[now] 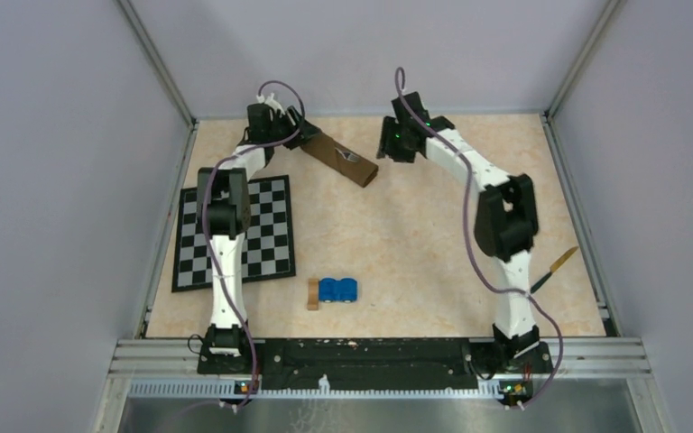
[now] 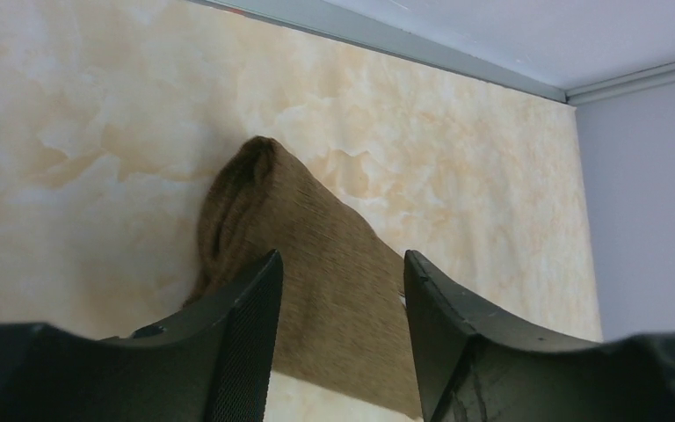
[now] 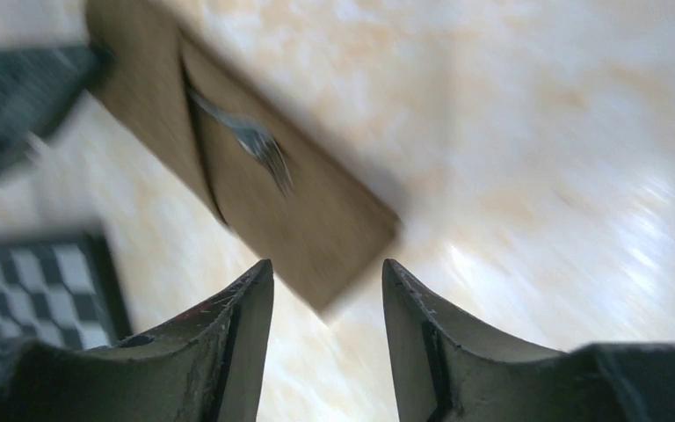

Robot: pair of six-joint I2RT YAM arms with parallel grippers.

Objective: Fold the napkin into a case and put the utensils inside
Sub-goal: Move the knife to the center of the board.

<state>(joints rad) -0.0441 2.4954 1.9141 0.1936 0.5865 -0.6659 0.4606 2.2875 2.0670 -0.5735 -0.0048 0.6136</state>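
Beyond the checkered mat (image 1: 266, 225): the case (image 1: 329, 153) with a fork (image 3: 250, 141) inside.
Its long axis slants from far-left to near-right past the mat's far corner, tines showing. The left gripper (image 2: 341, 257) and right gripper (image 3: 327, 264) both gape, gripping nothing.

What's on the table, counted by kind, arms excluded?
Brown cloth case: 1
Fork, tucked in the case: 1
Checkered mat: 1
Tan wooden block: 1
Blue object: 1
Slim stick-like tool, by the right edge: 1
Total: 6
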